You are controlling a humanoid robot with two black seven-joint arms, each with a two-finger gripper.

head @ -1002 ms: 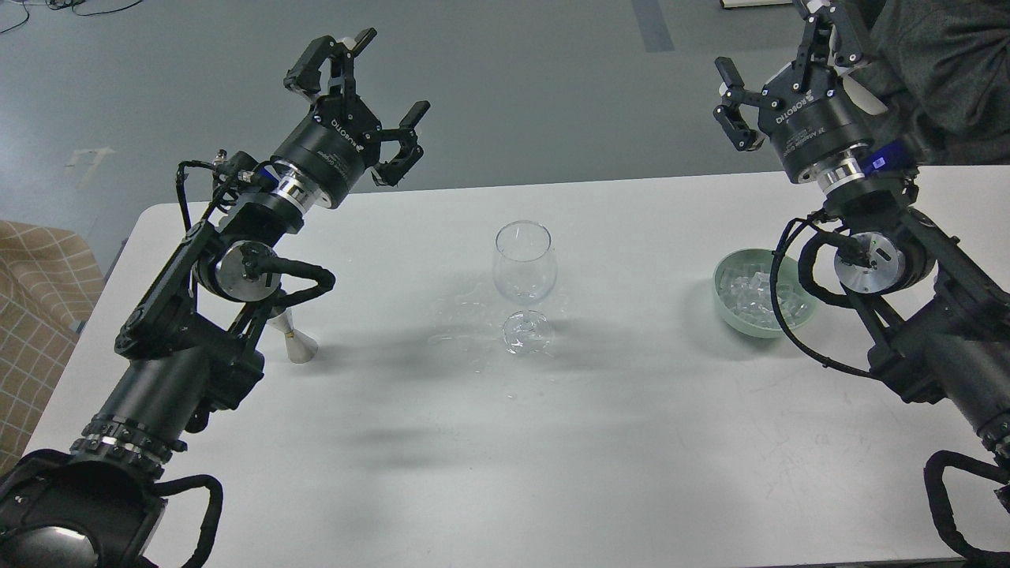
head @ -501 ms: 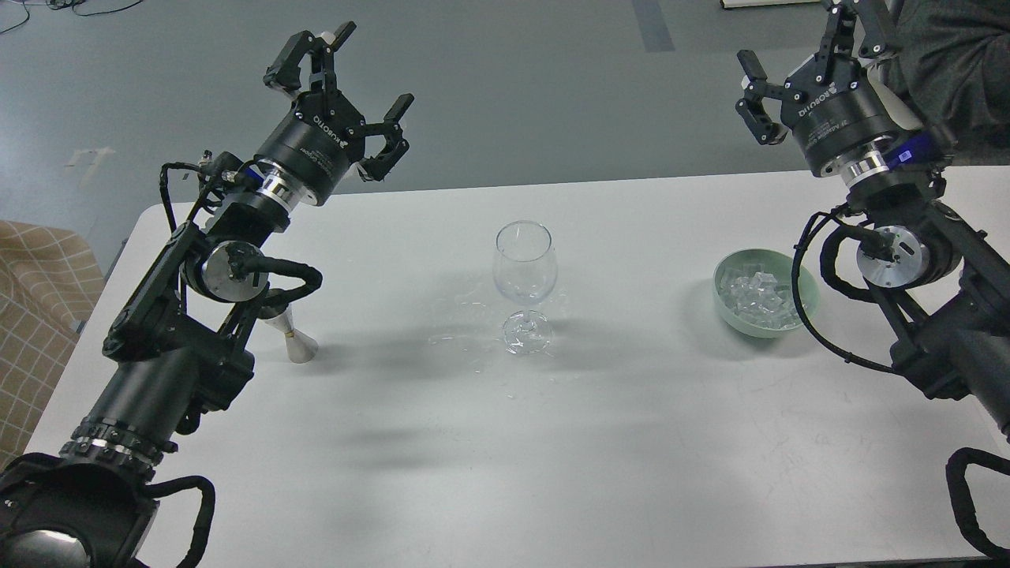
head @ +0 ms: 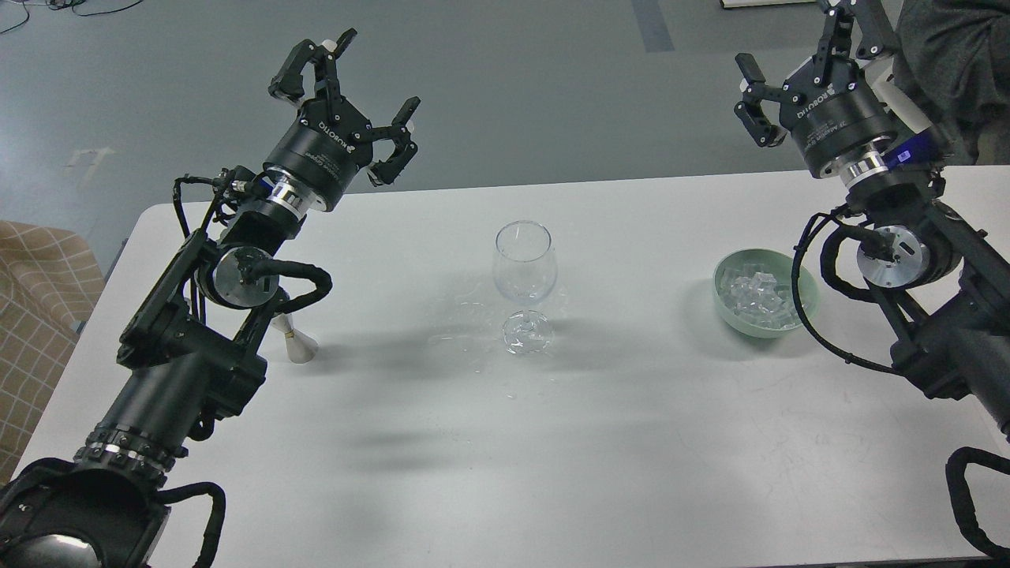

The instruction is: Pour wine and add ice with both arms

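Both tools hang high above the far edge of the worktop (head: 631,442), fingers spread and holding nothing: the left tool (head: 347,99) above the steel measuring cup (head: 296,341), the right tool (head: 797,67) beyond the green bowl (head: 722,304) of ice (head: 759,296). The likely step is fetching the cup: come down beside the left arm's own elbow, grip its waist and keep it level. No wine shows in the glass (head: 525,264); wet patches lie around its foot. Grey floor lies beyond.

On the table (head: 631,442), the glass (head: 525,272) stands in the middle; the jigger (head: 296,341) is to its left behind my left arm (head: 181,371), the bowl (head: 730,315) of ice (head: 757,296) to its right.
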